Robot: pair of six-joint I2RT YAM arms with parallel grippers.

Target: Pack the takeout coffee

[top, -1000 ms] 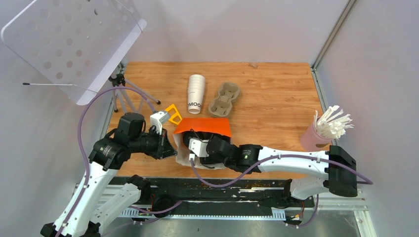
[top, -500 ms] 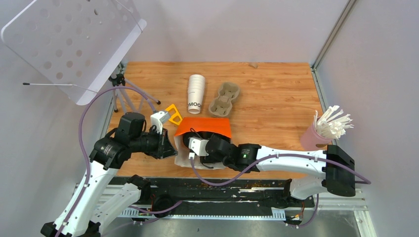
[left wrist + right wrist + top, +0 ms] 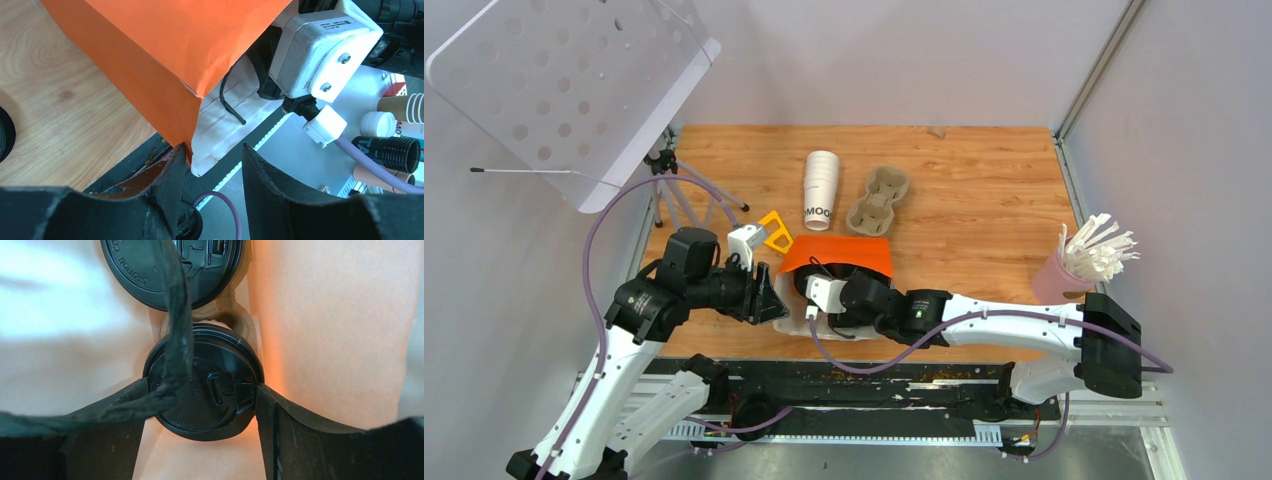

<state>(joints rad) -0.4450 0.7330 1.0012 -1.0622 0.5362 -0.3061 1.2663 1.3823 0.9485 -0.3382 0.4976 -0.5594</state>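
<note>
1. We see an orange paper bag [image 3: 839, 257] with a white lining near the front edge of the wooden table [image 3: 984, 190], its open, white-lined end toward the arms.
2. The right arm reaches into that opening, so in the top view the bag hides its pincer.
3. In the right wrist view, the right pincer [image 3: 200, 390] is clenched on the takeout coffee [image 3: 222, 385]. 1 finger presses the left rim of the round black lid and the other presses the right rim.
4. The takeout coffee sits inside the bag, lid facing the wrist camera, with pale bag walls on both sides. We cannot see the cup body under the lid.
5. A black twisted handle cord [image 3: 177, 340] hangs across the left part of that lid.
6. A second black lid [image 3: 210, 265] lies just beyond the first, at the top edge of the view. We cannot tell whether a cup sits under it.
7. The left pincer [image 3: 212, 152] is released. Its 2 dark fingers stand apart at the bag's lower corner, the left one touching or nearly touching the orange edge, with nothing gripped between them.
8. Just behind the bag lie a stack of white cups [image 3: 820, 188], tipped on its side, and a cardboard cup carrier [image 3: 879, 200] beside it.
9. A pink cup [image 3: 1056, 280] full of white sticks stands near the table's right edge, well apart from the bag.
</note>
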